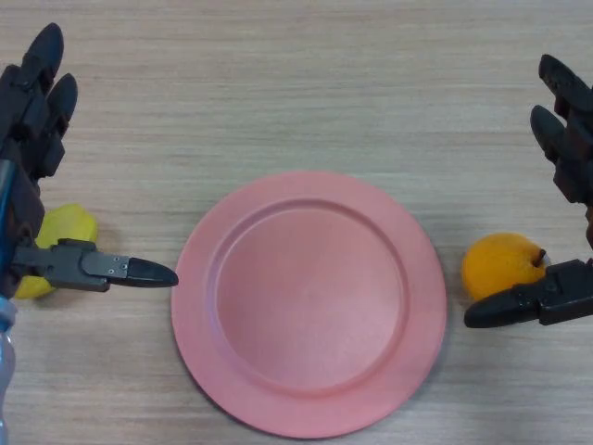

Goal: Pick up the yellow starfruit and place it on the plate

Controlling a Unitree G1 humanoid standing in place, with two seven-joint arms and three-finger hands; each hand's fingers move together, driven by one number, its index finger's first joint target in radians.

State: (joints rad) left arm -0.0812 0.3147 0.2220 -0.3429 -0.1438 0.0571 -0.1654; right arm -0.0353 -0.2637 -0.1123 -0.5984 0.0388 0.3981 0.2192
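A yellow starfruit [67, 227] lies on the wooden table at the far left, partly hidden under my left hand [28, 120]. That hand hovers over it with fingers straight and its thumb [111, 269] stretched toward the plate. A pink round plate [309, 301] sits in the middle of the table with nothing on it. My right hand [567, 139] is at the far right edge, open, with its thumb [519, 304] in front of an orange fruit.
An orange fruit [500, 264] with a dark stem lies right of the plate, close to my right thumb. The table [296, 83] is light wood.
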